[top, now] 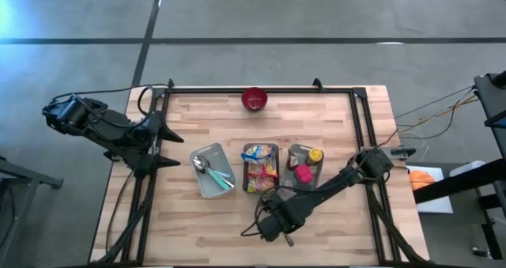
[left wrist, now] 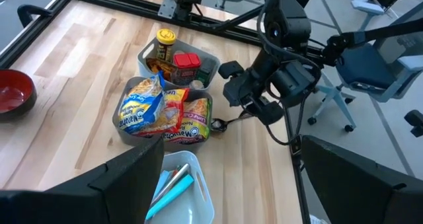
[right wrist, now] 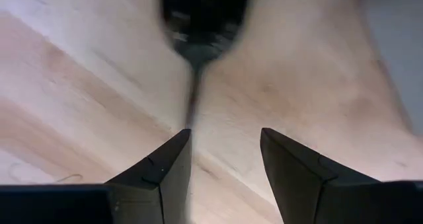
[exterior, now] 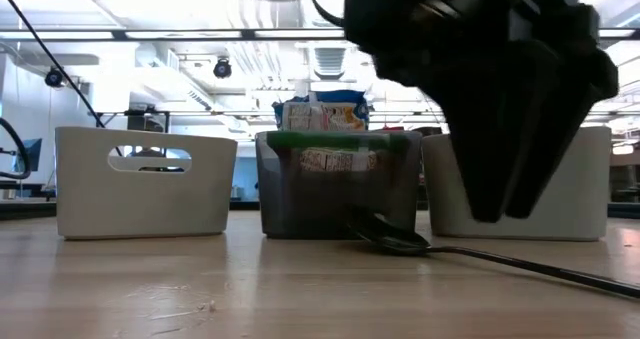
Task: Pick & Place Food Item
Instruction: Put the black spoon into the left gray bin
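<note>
A dark metal spoon point(exterior: 392, 241) lies flat on the wooden table just in front of the middle grey bin point(top: 261, 169), which holds several snack packets point(left wrist: 165, 108). My right gripper point(right wrist: 225, 141) points down over the spoon's handle point(right wrist: 193, 92). Its fingers are open and hang a little above the table point(exterior: 510, 214), one of them right beside the handle. My left gripper point(top: 174, 149) waits open and raised at the table's left side, with nothing between its fingers.
A white bin point(top: 212, 171) with utensils stands left of the snack bin. Another bin point(top: 304, 165) with a yellow-lidded jar and a red tub stands to its right. A red bowl point(top: 254, 100) sits at the far edge. Black frame rails border the table.
</note>
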Controlling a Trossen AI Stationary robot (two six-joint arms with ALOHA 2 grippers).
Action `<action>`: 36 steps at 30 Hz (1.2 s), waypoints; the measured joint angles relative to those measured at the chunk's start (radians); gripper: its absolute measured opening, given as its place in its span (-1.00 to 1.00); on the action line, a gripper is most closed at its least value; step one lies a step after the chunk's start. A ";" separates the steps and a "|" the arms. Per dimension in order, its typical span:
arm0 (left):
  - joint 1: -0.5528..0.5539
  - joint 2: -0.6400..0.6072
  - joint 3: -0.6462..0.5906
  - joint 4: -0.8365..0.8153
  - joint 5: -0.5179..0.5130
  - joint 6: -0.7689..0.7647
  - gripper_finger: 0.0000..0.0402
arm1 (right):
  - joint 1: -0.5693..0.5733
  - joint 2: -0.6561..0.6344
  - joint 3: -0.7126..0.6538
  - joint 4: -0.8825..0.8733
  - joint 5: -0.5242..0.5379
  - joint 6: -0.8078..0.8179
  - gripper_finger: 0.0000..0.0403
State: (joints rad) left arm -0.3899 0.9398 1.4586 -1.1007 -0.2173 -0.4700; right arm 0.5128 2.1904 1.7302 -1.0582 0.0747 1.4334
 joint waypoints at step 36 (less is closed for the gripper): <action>0.000 0.017 -0.001 0.007 0.000 -0.088 0.80 | 0.022 0.165 0.288 -0.031 -0.086 -0.132 -0.95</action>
State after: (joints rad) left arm -0.3899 0.9564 1.4578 -1.0937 -0.2173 -0.5581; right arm 0.5352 2.3551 2.0182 -1.0894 -0.0117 1.3016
